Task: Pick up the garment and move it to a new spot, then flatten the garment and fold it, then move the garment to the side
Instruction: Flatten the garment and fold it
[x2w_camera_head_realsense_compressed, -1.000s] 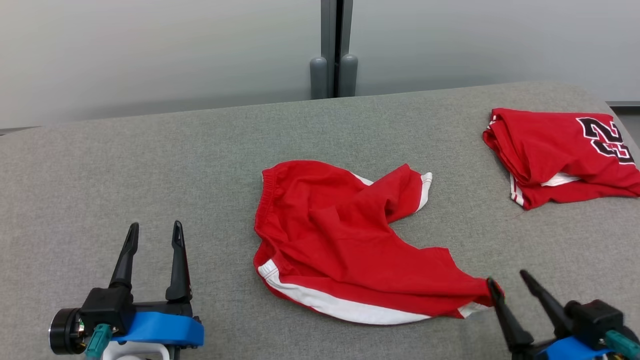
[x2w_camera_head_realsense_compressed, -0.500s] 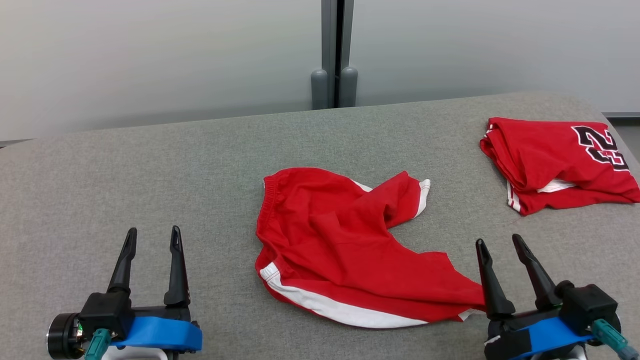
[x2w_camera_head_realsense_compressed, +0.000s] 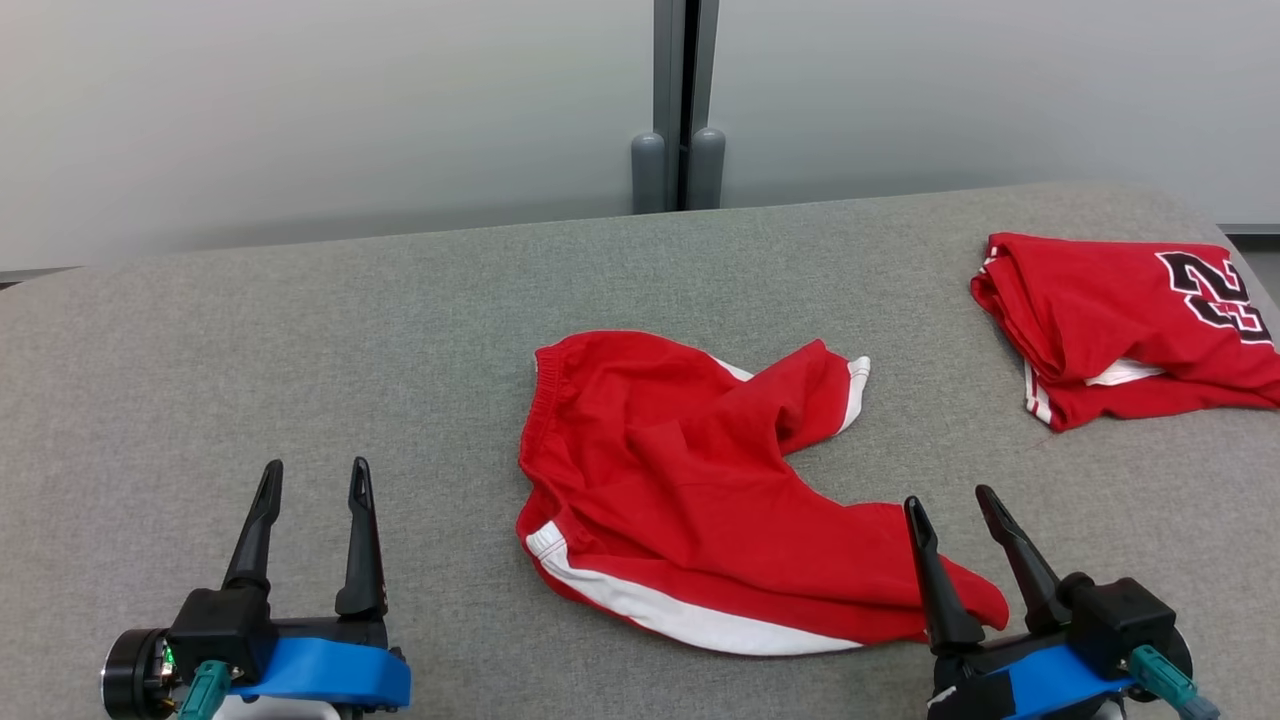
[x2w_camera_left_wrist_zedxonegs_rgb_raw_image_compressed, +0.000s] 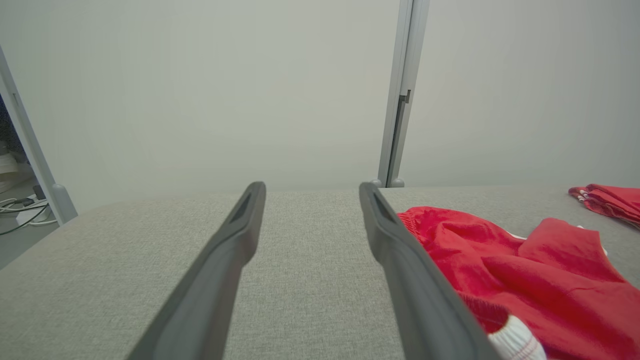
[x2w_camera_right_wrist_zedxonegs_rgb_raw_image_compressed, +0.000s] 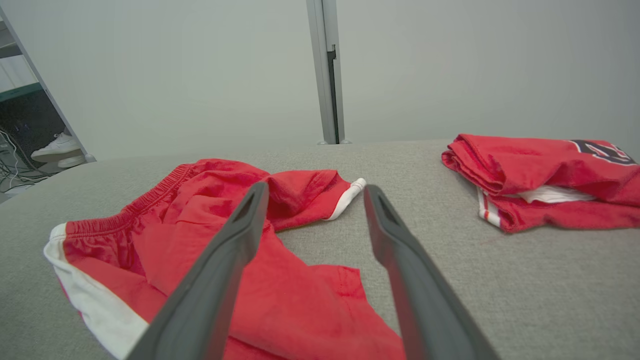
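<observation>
Head view: the folded red jersey with a black number (x2w_camera_head_realsense_compressed: 1110, 320) runs off the right edge, leaving the number whole. The right gripper (x2w_camera_head_realsense_compressed: 948, 498) covers part of the near leg end of the crumpled red shorts with white trim (x2w_camera_head_realsense_compressed: 680, 480). The bottom edge cuts its base and that of the left gripper (x2w_camera_head_realsense_compressed: 316, 465). Left wrist view: one of the dark fingers (x2w_camera_left_wrist_zedxonegs_rgb_raw_image_compressed: 415, 290) hides the shorts' near side.

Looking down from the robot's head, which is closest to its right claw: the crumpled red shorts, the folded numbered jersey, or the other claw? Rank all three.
1. The crumpled red shorts: one leg end lies right at the right claw, on its left.
2. The folded jersey: farther back, to the right.
3. The left claw: far left, across the shorts.
</observation>
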